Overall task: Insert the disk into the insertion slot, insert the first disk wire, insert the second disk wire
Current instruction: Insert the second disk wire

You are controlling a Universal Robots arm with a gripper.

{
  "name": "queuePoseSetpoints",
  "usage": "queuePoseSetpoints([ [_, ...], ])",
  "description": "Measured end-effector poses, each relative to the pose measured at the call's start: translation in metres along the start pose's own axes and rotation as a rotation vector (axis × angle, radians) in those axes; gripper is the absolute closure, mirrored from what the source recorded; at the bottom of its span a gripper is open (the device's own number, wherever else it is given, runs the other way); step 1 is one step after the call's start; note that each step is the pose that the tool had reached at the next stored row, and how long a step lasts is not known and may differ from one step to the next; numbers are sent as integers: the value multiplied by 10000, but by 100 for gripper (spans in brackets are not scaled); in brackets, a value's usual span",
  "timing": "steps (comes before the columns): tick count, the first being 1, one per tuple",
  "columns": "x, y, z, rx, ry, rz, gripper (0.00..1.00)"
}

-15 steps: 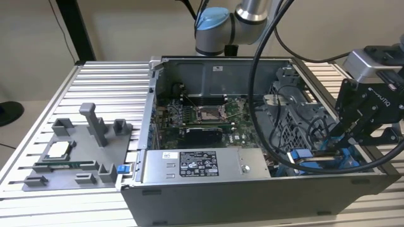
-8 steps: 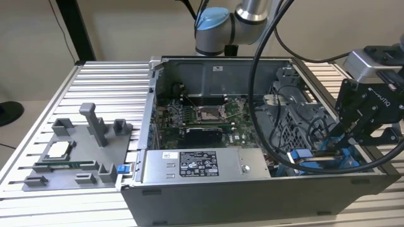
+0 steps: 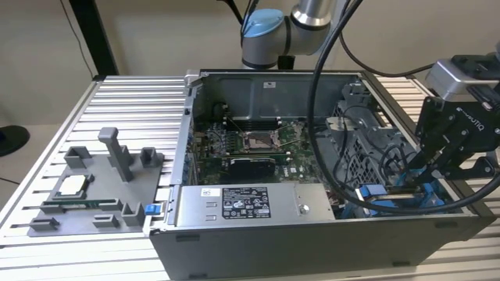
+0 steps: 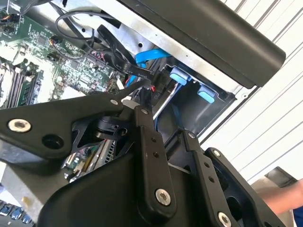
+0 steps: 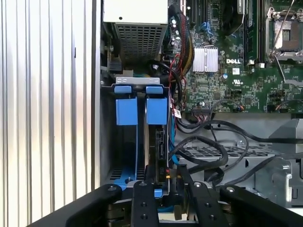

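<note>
A white-and-black printed label [image 3: 243, 202] sits on the top face of the grey metal power-supply box [image 3: 305, 199]. A small white sticker [image 3: 211, 192] lies just beside it. From where I stand, the print on both is too fine to make out. White lettering [image 3: 473, 120] runs up the side of the black gripper [image 3: 425, 174]. In the first wrist view, a white maker's mark [image 5: 231, 61] is printed on the green circuit board [image 5: 246, 80].

Blue-framed disk [image 5: 156, 111], seated edge-on in the drive bay [image 5: 137, 81]
</note>
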State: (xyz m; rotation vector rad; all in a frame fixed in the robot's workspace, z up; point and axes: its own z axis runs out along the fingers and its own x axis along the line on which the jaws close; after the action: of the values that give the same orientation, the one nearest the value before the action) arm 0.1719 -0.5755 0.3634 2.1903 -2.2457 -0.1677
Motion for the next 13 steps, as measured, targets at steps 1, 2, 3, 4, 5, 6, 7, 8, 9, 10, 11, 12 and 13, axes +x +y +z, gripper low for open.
queuePoseSetpoints([
  [1, -2, 3, -35, 0, -1, 0, 0],
  [2, -5, 6, -75, 0, -2, 0, 0],
  [3, -9, 7, -109, 0, -2, -2, 0],
  [4, -10, 3, -121, 0, -8, -4, 0],
  [5, -10, -16, -125, 0, -47, -6, 0],
  [6, -11, -52, -128, -3, -122, -10, 0],
  [7, -13, -90, -132, -6, -231, -20, 0],
  [8, -13, -121, -134, -10, -349, -29, 0],
  [9, -14, -143, -135, -13, -472, -39, 0],
  [10, -16, -160, -136, -17, -596, -49, 0],
  [11, -16, -174, -136, -20, -725, -60, 0],
  [12, -16, -188, -134, -23, -778, -64, 0],
  [13, -16, -200, -134, -24, -780, -63, 0],
])
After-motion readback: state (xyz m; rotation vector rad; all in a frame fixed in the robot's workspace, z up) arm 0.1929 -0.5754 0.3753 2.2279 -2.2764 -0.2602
